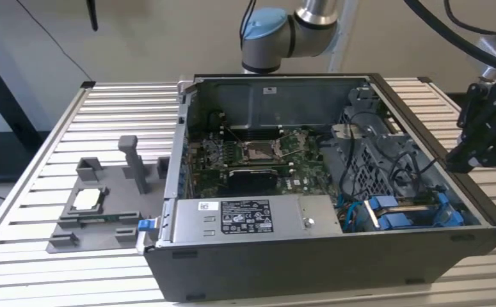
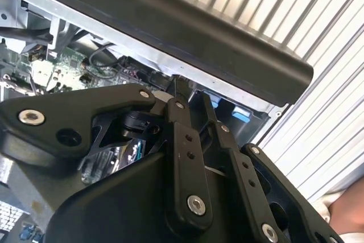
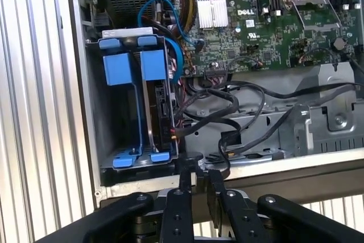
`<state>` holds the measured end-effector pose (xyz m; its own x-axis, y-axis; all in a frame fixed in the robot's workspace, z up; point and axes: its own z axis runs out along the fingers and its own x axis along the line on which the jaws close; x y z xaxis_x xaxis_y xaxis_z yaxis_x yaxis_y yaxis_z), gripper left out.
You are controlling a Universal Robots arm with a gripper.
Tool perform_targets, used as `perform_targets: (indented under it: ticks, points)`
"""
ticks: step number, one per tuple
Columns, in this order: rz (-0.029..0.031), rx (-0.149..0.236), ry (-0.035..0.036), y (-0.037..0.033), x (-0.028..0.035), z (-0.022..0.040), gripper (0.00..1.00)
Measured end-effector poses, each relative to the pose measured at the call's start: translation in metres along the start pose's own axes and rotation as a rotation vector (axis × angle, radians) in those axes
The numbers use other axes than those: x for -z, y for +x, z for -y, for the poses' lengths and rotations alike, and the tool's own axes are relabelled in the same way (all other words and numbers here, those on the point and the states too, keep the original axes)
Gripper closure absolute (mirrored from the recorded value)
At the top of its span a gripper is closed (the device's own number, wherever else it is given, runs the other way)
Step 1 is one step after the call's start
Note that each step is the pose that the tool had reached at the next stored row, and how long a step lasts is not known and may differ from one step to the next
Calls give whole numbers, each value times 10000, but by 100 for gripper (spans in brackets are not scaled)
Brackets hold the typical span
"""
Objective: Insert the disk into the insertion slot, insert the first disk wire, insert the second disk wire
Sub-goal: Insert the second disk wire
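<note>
- Your end effector (image 3: 195, 163) has its fingers slightly open. It hangs over the rim of the computer case (image 1: 316, 275), near the insertion slot (image 3: 111, 123).
- The disk (image 3: 153, 65) sits on edge inside that slot, against the motherboard-side wall.
- Black cables (image 3: 250, 98) lie just beside the slot; you can't tell whether any is plugged in.

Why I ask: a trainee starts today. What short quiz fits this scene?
1. What colour are the latches on the insertion slot?
2. True or false: the gripper hangs by the computer case, on the exterior view's right.
3. The silver chip lies: A in the computer case; B on the grey jig; C in the gripper.
Key: 1 blue; 2 true; 3 B.
</note>
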<state>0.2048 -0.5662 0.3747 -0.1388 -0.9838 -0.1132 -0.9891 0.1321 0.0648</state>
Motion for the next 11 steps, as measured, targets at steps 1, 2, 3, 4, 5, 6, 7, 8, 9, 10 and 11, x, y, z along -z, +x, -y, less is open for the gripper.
perform_targets:
  ticks: [1, 2, 3, 4, 5, 6, 7, 8, 9, 10, 11]
  points:
    - [-3, -4, -40, -2, 0, 14, 73]
    - [-8, -11, -90, -4, 0, 28, 73]
    - [-15, -18, -148, -6, 1, 42, 73]
    - [-25, -26, -215, -8, 1, 55, 73]
    - [-33, -33, -278, -9, 1, 66, 73]
    - [-41, -42, -340, -10, 1, 77, 73]
    - [-47, -48, -391, -11, 0, 85, 73]
    - [-51, -55, -432, -12, 0, 90, 73]
    - [-55, -62, -453, -13, 0, 92, 73]
    - [-56, -68, -464, -13, 0, 92, 73]
    - [-55, -72, -470, -12, -1, 93, 76]
